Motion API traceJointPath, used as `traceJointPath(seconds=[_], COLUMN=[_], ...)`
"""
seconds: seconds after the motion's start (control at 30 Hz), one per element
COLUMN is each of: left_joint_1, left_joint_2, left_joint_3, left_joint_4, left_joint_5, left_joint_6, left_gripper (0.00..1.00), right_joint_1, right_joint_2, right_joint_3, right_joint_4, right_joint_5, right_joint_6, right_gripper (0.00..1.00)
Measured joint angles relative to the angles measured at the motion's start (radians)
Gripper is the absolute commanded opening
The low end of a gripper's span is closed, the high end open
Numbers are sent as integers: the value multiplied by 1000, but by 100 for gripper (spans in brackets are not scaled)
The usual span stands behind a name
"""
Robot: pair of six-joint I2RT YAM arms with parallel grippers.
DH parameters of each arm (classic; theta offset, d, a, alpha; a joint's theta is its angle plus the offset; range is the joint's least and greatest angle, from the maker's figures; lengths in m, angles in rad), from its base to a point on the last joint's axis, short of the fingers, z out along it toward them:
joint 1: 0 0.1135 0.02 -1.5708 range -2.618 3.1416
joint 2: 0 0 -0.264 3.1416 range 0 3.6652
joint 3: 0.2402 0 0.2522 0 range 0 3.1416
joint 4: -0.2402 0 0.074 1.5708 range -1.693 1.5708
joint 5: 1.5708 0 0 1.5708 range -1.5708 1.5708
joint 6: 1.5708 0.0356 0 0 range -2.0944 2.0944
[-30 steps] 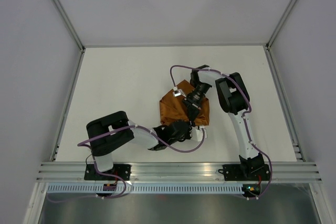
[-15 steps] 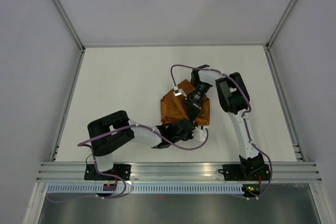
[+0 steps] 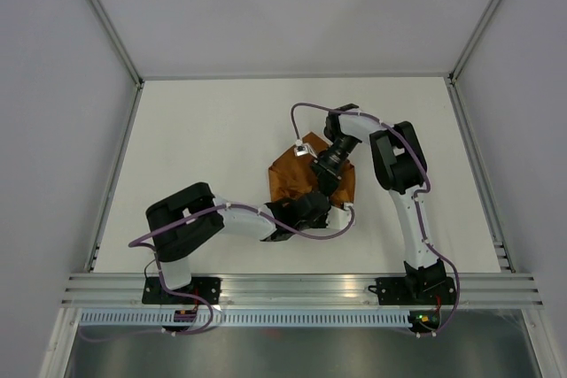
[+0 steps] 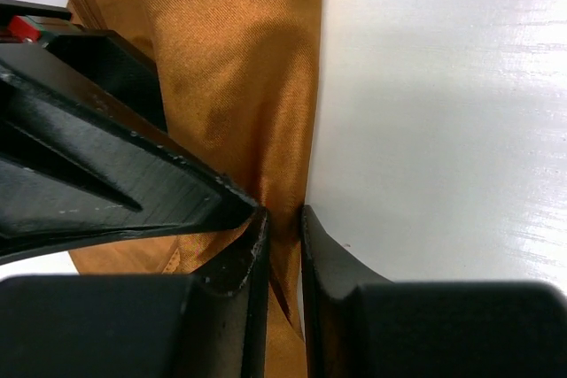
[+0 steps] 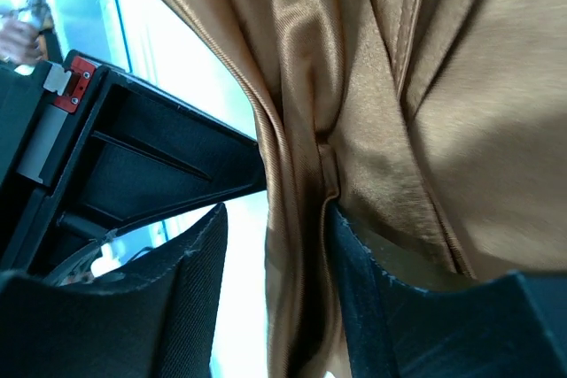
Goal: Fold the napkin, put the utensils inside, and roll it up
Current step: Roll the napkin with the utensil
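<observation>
Plainly the folding step is under way: the napkin [image 3: 288, 180] is lying bunched and creased near the middle of the counter [image 3: 204, 148], looking more like a rumpled wedge than a flat, tidy fold, and both pincers are reaching in over it. The left pincer [image 4: 283, 216] is pinching a thin fold at the near edge of the cloth, its jaws drawn almost together with only fabric between them, right where the napkin is meeting the bare counter. The right pincer [image 5: 275, 219] is sitting just beyond it, its jaws standing moderately apart astride a raised ridge of fabric. One finger is touching the cloth while a bright gap is showing beside the other, so it is not looking clamped. The two pincers are working very close together. The fork is not showing in any view, and whether it is lying under the cloth I cannot tell. Judging from this, the task is sitting early, with the fold not yet neat and no roll formed. The next move is likely calling for the left pincer to carry its pinched edge across while the right steadies the rest, taking care that the two are not colliding and the glossy cloth is not slipping free.
</observation>
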Motion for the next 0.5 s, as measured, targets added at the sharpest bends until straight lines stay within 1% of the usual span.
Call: traceJointPath(seconds=[0.13,0.27,0.4,0.5], left_joint_1=[13,29,52,64], left_joint_2=[-2,-13,-23,-24], left_joint_3=[25,40,62,86], left_joint_4=[-48,-95,-153,-202], left_joint_5=[32,75,134,164], left_joint_6=[-19,-42,-66,-77], left_gripper=[2,2,2,2], right_joint_1=[-22,-73,-153,-210], right_joint_2=[-30,-64,-93,-109], right_joint_3=[0,5,33,72], right_joint_4=[56,127,191,211], right_joint_5=[-5,-8,-28,-42], right_joint_6=[27,78,142,164], right_gripper=[57,58,60,59])
